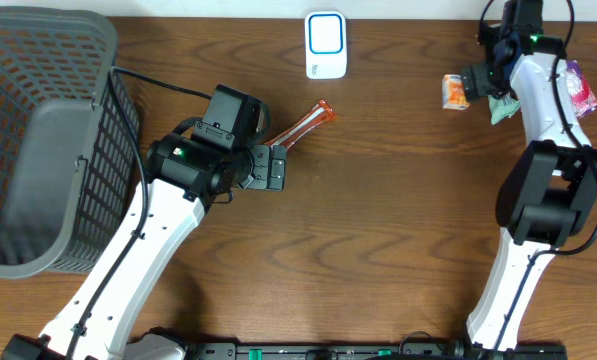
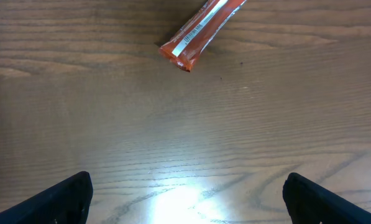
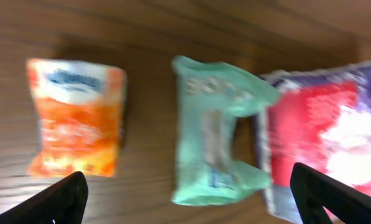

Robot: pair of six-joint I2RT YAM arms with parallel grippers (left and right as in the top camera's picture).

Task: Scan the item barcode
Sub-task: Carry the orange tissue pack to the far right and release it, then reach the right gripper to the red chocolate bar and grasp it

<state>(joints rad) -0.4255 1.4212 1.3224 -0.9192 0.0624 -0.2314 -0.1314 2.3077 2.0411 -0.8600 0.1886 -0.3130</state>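
A white scanner with a blue face stands at the table's far edge. My right gripper is open above three packets lying in a row on the wood. They are an orange packet, a mint-green packet and a pink and purple packet. The green one sits in line with the gap between the fingers, and nothing is held. My left gripper is also open and empty over bare wood. A long orange stick packet lies a little beyond it.
A large grey mesh basket fills the left side of the table. Seen from overhead, the stick packet lies between the left gripper and the scanner. The three packets cluster at the far right corner.
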